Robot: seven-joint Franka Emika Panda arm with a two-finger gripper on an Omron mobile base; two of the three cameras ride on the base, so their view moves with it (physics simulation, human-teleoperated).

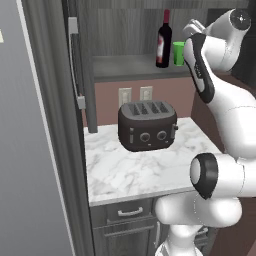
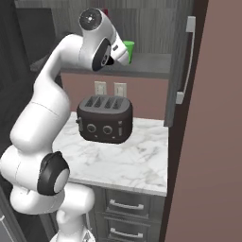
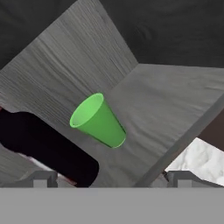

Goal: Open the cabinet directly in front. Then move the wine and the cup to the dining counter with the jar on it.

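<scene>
On the open cabinet shelf the wine stands upright at the left, the cup just beside it on the right. Seen from the hand, the cup lies straight ahead of the claw, centred between its spread, empty tips. Below sits a toaster on the counter.

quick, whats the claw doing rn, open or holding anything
Claw: open, holding nothing, facing the cup on the cabinet shelf.
</scene>
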